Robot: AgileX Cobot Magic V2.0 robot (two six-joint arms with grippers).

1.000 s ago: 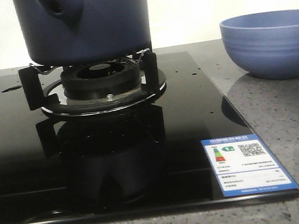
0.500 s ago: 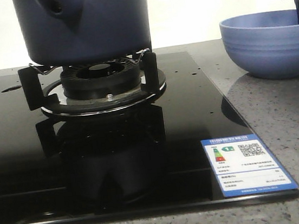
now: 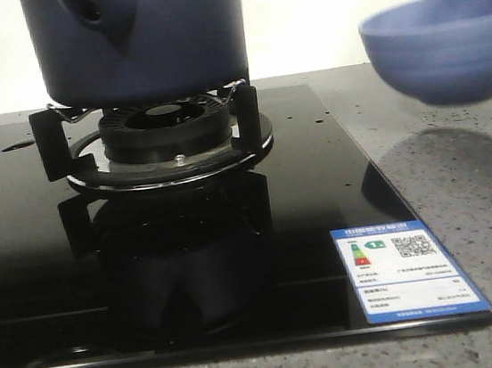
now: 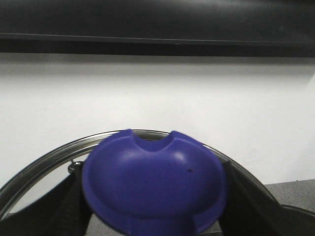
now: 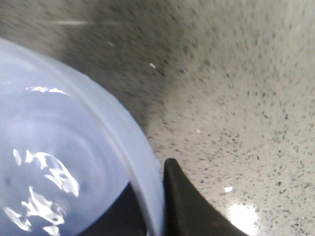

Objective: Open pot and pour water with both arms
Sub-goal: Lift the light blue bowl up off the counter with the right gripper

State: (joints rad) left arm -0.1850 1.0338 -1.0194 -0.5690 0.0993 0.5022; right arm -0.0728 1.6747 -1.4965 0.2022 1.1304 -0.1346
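Two vessels appear in the front view. At 11 o'clock, the pot (image 3: 140, 37) rests on the burner stand (image 3: 160, 141) of the black glass hob (image 3: 49, 262). At 3 o'clock, the ribbed bowl (image 3: 441, 48) hangs blurred above the speckled counter (image 3: 473, 201), its shadow beneath.

Left wrist view alone shows the left gripper (image 4: 152, 231) clamped on the lid's blue knob (image 4: 153, 189); whether the lid has left the pot cannot be told.

Right wrist view alone shows water in the bowl, with a finger (image 5: 189, 209) of the right gripper (image 5: 147, 216) pressed on its rim, evidently pinching it. Pouring appears to remain.
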